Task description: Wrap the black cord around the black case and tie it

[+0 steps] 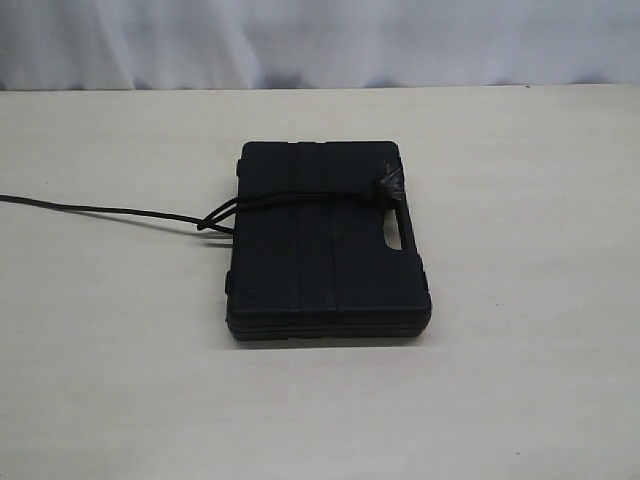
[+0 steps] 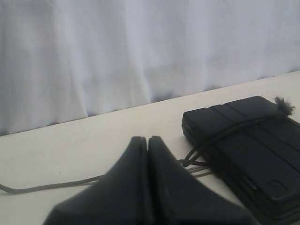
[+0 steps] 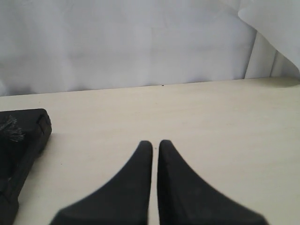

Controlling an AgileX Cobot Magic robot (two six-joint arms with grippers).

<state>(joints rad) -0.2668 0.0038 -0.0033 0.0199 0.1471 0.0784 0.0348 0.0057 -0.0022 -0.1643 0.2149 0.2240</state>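
The black case [image 1: 330, 250] lies flat in the middle of the table, handle slot toward the right. The black cord [image 1: 300, 198] crosses its top face, with a frayed tassel knot [image 1: 385, 185] near the handle and a knot [image 1: 212, 225] at the case's left side; its tail [image 1: 90, 208] trails off to the left edge. In the left wrist view the case [image 2: 253, 154] and cord [image 2: 220, 136] lie beyond my left gripper [image 2: 146, 138], which is shut and empty. My right gripper [image 3: 155, 143] is shut on nothing, with the case's corner [image 3: 23, 136] off to one side. Neither gripper shows in the exterior view.
A pale curtain [image 1: 320, 40] hangs behind the table's far edge. Bare tabletop [image 1: 520, 380] surrounds the case on all sides.
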